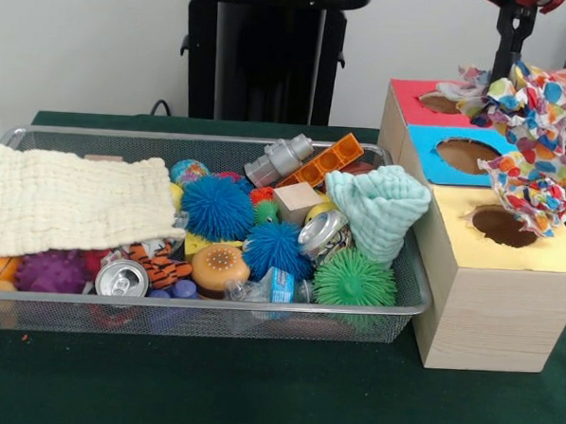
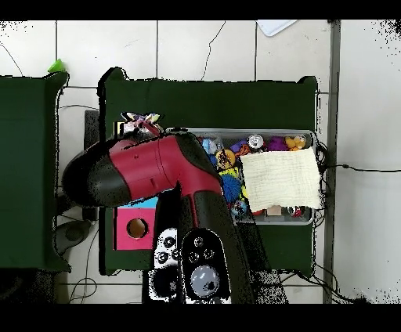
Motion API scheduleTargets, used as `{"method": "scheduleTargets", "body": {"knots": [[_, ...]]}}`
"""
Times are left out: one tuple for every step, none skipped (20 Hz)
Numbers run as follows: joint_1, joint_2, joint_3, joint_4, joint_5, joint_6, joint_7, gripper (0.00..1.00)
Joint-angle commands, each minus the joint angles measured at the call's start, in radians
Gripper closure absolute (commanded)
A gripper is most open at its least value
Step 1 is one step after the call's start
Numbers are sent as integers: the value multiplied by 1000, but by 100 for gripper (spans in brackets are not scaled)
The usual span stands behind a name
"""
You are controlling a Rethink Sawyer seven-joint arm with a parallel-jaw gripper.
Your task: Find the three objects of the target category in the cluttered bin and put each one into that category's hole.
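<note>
One multicoloured spotted crumpled cloth (image 1: 536, 140) dangles from the claw (image 1: 513, 39), which pinches its top.
It hangs above the wooden box's yellow-faced hole (image 1: 503, 225), nearly overhead.

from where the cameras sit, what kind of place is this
Probably a robotics lab test setup: a green-covered table carries a wire bin of mixed toys, a wooden sorting box with coloured holes, and a red robot arm reaches over it.

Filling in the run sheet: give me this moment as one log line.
hand: over box, holding spotted cloth | cloth: hanging by yellow hole | bin: full
</note>
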Motion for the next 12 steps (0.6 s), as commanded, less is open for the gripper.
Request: {"method": "scheduleTargets", "body": {"knots": [[24, 9, 15, 85, 27, 100, 123, 100], [32, 12, 10, 79, 30, 107, 133, 100], [40, 15, 5, 74, 29, 110, 140, 100], [46, 17, 1, 74, 28, 107, 145, 100], [53, 18, -3, 75, 27, 104, 150, 100], [57, 20, -6, 79, 28, 98, 155, 100], [61, 22, -9, 83, 30, 92, 160, 100], [66, 20, -13, 90, 29, 84, 167, 100], [69, 23, -17, 89, 27, 80, 168, 100], [72, 25, -19, 95, 28, 71, 171, 100], [73, 28, -21, 96, 29, 66, 173, 100], [77, 33, -24, 94, 27, 61, 177, 100]]}}
